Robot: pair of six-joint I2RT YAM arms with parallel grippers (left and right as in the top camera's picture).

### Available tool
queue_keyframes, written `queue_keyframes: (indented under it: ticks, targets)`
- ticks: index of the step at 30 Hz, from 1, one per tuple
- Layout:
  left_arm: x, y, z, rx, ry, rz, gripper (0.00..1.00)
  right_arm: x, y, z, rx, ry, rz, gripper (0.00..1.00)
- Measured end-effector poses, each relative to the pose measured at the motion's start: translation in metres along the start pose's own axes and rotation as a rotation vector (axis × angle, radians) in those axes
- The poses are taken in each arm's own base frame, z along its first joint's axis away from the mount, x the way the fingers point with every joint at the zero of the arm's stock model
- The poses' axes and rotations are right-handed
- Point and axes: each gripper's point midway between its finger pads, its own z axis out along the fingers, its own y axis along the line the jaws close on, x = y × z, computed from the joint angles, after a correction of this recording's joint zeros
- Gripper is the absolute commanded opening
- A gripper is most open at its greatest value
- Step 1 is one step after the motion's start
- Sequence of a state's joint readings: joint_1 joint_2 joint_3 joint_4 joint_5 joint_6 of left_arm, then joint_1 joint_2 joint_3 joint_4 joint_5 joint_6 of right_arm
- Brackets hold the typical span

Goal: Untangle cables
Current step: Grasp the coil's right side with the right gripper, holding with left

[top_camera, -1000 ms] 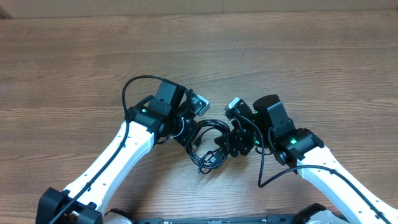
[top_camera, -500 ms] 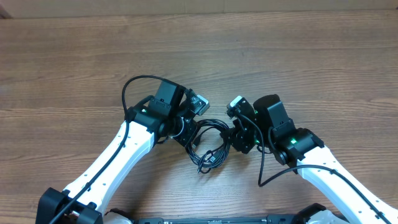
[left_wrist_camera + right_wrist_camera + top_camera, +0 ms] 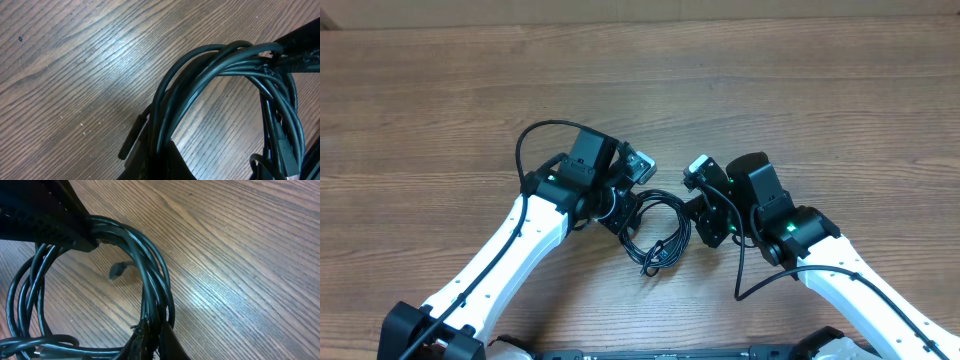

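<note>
Nearest the bases: slack loops of the cables (image 3: 658, 235) trail toward you, with a loose plug end (image 3: 116, 271) near them. Mid-field: the bundle is held coiled above the wood between both arms. The left gripper (image 3: 625, 216) is clamped on its left side and the right gripper (image 3: 697, 213) is pinched tight on its right side. Neither arm is nearer. The coil spans left to right between the claws, so I judge your separating pull goes outward along that line. Beyond them the table (image 3: 740, 80) continues.

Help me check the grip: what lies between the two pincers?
The cables, a looped bundle, bridge the gap between left pincer and right pincer, both shut on it; the overhead view shows this.
</note>
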State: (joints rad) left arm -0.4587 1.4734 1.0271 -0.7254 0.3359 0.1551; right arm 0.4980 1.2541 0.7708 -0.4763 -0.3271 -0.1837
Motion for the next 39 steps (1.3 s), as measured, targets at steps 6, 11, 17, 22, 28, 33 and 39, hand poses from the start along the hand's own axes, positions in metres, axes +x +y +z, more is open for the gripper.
queue_keyframes:
  ticks: [6,11,17,22,28,33,39]
  targets:
    - [-0.002,0.000,0.000,-0.001,-0.008,0.003,0.04,0.001,0.000,0.000,0.002,0.005,0.002,0.04]
    - [-0.004,0.001,0.000,-0.002,-0.017,-0.016,0.04,0.005,-0.001,0.000,0.004,0.020,0.014,0.47]
    - [-0.006,0.001,0.000,-0.004,-0.024,-0.029,0.04,0.008,-0.002,0.000,0.010,0.033,0.008,0.55]
    - [-0.006,0.003,0.000,-0.014,-0.024,-0.042,0.04,0.009,-0.001,0.000,0.009,0.037,0.009,0.42]
    - [-0.011,0.004,0.000,-0.017,-0.042,-0.039,0.04,0.010,-0.001,0.000,0.009,0.042,0.014,0.40]
    - [-0.016,0.004,-0.001,-0.015,-0.064,-0.046,0.04,0.010,-0.001,0.000,0.009,0.042,0.014,0.40]
    - [-0.018,0.004,-0.001,-0.015,-0.072,-0.050,0.04,0.009,-0.001,0.000,0.009,0.036,0.010,0.28]
